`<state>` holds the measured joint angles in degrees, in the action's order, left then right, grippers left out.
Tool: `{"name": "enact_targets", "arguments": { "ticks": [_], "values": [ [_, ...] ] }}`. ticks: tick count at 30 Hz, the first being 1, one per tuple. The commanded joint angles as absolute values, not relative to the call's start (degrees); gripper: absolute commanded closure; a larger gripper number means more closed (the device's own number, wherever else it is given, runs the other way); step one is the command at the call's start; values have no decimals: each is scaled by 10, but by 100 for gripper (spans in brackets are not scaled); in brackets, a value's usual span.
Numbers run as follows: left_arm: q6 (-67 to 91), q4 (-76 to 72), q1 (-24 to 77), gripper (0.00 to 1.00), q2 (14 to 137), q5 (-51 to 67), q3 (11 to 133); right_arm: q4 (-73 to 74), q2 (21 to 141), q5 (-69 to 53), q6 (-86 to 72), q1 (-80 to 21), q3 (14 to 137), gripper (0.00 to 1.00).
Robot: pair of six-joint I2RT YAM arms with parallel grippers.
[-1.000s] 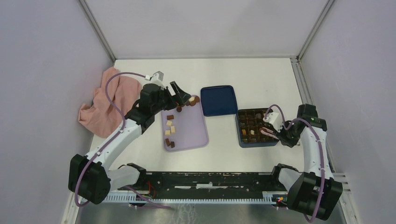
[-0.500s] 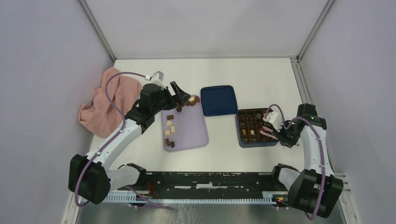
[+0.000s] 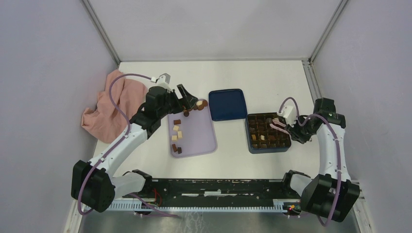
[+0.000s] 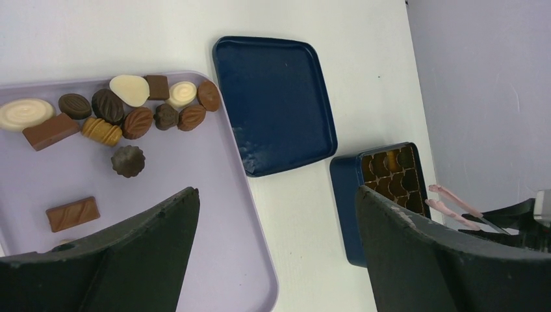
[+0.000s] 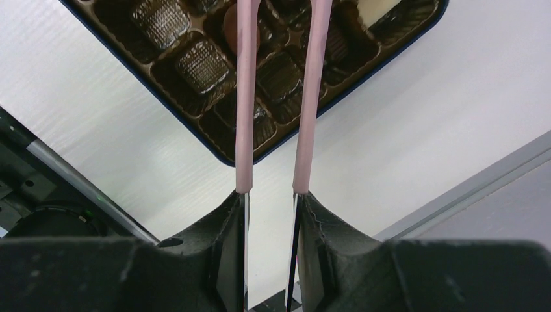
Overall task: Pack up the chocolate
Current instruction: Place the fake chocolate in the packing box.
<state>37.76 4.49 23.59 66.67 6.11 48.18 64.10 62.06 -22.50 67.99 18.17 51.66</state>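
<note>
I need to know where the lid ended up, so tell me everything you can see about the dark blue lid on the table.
The dark blue lid is a shallow, roughly square piece with rounded corners and a raised rim, looking like matte card or thin metal. It lies flat on the white table, its hollow side seemingly up and empty. It sits between the lilac tray and the dark blue box, close to the tray's far right corner and right by the box's far left corner. No gripper touches it.

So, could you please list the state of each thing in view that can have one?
Left hand: open, empty, above the lilac tray.
Right hand: partly closed on pink tongs, tips apart over the box.
Box: open, partly filled.
Lid: off, flat beside the tray.
Chocolates: many loose on the tray.
Pink cloth: crumpled.
</note>
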Motion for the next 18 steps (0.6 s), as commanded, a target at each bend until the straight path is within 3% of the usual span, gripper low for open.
{"name": "enact_targets", "arguments": {
  "ticks": [1, 7, 18],
  "values": [
    [351, 42, 238, 6, 668, 52, 509, 667, 635, -301, 680, 180, 573, 65],
    [347, 52, 238, 6, 666, 38, 520, 633, 667, -339, 624, 109, 611, 65],
    [350, 118, 238, 6, 656, -30, 546, 475, 755, -276, 484, -167, 642, 65]
  ]
}}
